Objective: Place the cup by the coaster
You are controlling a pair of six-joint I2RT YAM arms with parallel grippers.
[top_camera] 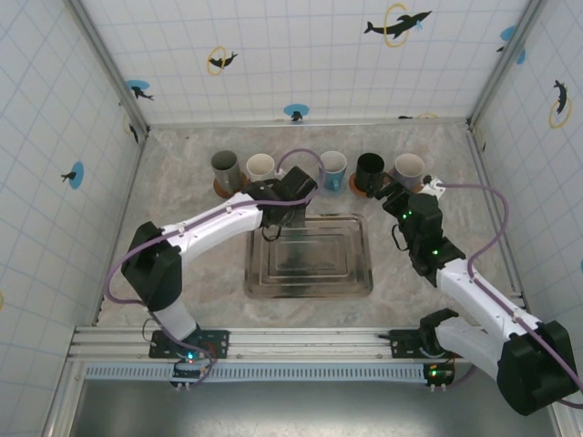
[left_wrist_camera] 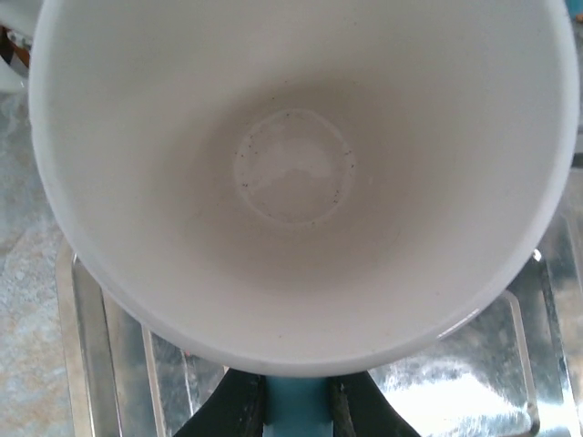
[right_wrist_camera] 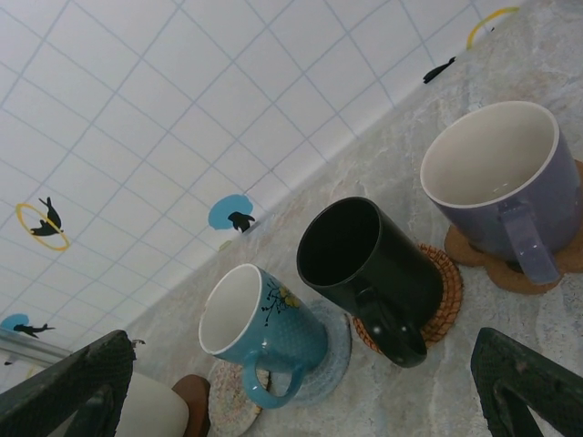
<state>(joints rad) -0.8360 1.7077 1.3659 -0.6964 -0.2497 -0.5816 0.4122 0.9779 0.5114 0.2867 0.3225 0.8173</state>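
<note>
Currently held cup (left_wrist_camera: 291, 173): glossy white inside with a wide round rim. A faint ring dotted with tiny dark specks marks its floor, and its light-blue handle points back toward the wrist camera.
Left claw (left_wrist_camera: 296, 411): clamped on that light-blue handle, with one dark finger on each side of it.
Where the cup is: over the back part of the metal tray (left_wrist_camera: 109, 364), whose shiny stepped floor shows under the rim. I cannot tell whether the cup touches the tray (from overhead, the claw sits at the tray's far edge, just in front of the row of mugs).
Right claw (right_wrist_camera: 301, 387): fingers wide apart and gripping nothing, aimed at the row from the right.
Back row on the table (top_camera: 182, 191): grey mug (top_camera: 225, 167), cream mug (top_camera: 260, 167), blue mug (right_wrist_camera: 260, 323), black mug (right_wrist_camera: 364, 264) and purple mug (right_wrist_camera: 501, 177).
Coasters: the blue mug stands on a blue-grey round, the black one on a woven reddish-brown disc (right_wrist_camera: 442, 282), and the purple one on a brown scalloped mat. A pale speckled coaster (right_wrist_camera: 226, 414) lies between the cream and blue mugs.
Writing: the blue mug has a small yellow-and-black print on its side, too small to read.
Walls: white tiles with dark dolphin shapes in yellow rings and on blue discs.
</note>
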